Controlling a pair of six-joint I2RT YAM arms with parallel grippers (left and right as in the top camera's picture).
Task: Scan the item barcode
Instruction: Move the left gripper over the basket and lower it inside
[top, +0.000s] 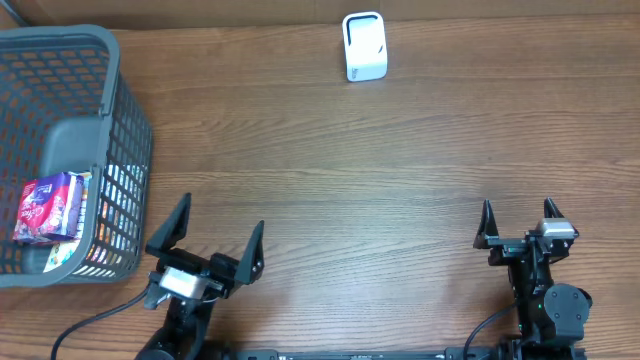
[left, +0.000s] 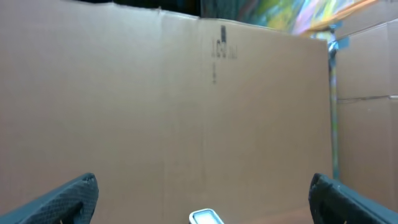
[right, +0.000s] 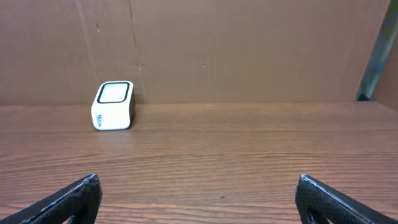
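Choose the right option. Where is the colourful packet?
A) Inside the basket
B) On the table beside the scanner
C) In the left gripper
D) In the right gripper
A: the packet lies inside the basket, far from the scanner, and the left gripper and right gripper are both open and empty.
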